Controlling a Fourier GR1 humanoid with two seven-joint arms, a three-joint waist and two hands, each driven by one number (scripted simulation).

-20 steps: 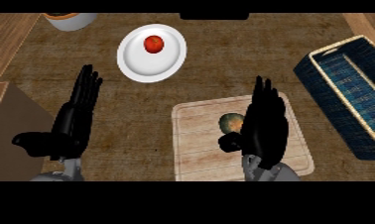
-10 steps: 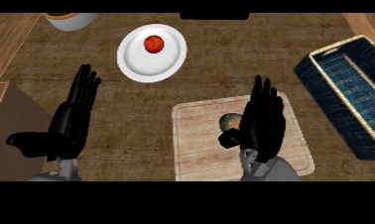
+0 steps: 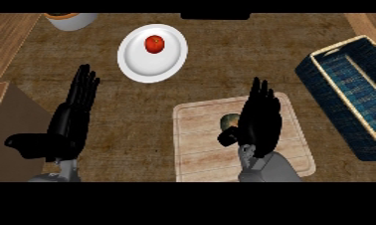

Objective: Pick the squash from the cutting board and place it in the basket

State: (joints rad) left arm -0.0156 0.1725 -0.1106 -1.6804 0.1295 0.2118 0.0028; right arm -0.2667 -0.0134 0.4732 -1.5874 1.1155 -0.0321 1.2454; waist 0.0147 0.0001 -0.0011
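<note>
The black left hand (image 3: 70, 119) rests open at the counter's 8 o'clock, fingers straight. At 11 o'clock, a round white plate (image 3: 140, 67) bears a red tomato (image 3: 154, 44). The small green squash (image 3: 230, 119) lies on the pale wooden cutting board (image 3: 198, 144), at 9 o'clock of the black right hand (image 3: 258, 122), whose fingers are straight and not closed on it. A dark blue woven basket (image 3: 327, 82) stands at the board's 2 o'clock.

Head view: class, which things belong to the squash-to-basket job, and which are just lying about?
Job: greenish round squash, pale wooden cutting board, dark blue woven basket, black right hand over the squash.
Lying about: white round plate, red fruit on it, grey bowl at the top left edge.
</note>
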